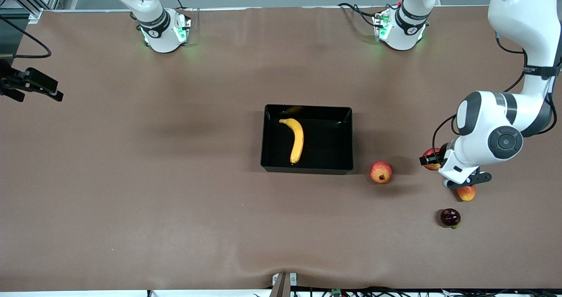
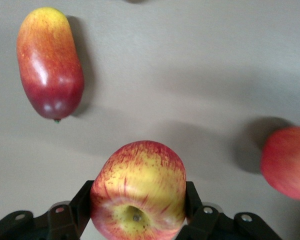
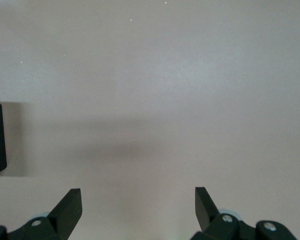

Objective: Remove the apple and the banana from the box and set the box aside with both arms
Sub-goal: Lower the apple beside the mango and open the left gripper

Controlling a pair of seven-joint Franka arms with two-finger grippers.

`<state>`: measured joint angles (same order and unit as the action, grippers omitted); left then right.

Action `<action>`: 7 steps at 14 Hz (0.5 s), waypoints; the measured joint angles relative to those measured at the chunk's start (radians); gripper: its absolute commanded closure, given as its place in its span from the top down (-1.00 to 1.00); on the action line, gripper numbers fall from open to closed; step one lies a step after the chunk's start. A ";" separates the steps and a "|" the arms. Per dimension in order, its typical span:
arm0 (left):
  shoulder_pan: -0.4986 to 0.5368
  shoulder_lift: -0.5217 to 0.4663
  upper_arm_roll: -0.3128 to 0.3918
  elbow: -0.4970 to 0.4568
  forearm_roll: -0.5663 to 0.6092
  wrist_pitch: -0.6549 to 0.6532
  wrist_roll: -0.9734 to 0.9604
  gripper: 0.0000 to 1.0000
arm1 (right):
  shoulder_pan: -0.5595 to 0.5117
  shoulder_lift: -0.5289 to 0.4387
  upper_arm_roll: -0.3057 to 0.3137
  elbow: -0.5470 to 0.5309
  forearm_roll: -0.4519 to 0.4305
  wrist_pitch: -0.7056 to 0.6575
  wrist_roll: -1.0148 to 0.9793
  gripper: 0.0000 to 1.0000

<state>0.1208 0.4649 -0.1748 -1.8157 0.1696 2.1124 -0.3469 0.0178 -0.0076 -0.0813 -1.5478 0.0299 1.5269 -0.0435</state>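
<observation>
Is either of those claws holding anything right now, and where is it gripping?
The left gripper holds the apple by its sides, fingers flanking it. The right gripper is open and holds nothing.

Box half free beside banana. Between box and left gripper lies only a round fruit; mango, dark fruit crowd the gripper.
</observation>
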 measured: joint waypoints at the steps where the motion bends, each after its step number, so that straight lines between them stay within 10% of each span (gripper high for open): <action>1: 0.012 0.013 0.000 -0.006 0.000 0.019 0.012 -1.00 | 0.000 0.000 0.000 0.000 0.000 0.000 0.000 1.00; 7: 0.045 0.075 -0.001 -0.013 0.001 0.084 0.052 -1.00 | 0.000 0.000 0.000 0.000 0.000 0.000 0.000 1.00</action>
<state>0.1655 0.5398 -0.1756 -1.8284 0.1706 2.1968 -0.2948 0.0178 -0.0076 -0.0813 -1.5481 0.0299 1.5269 -0.0435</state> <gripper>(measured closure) 0.251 0.000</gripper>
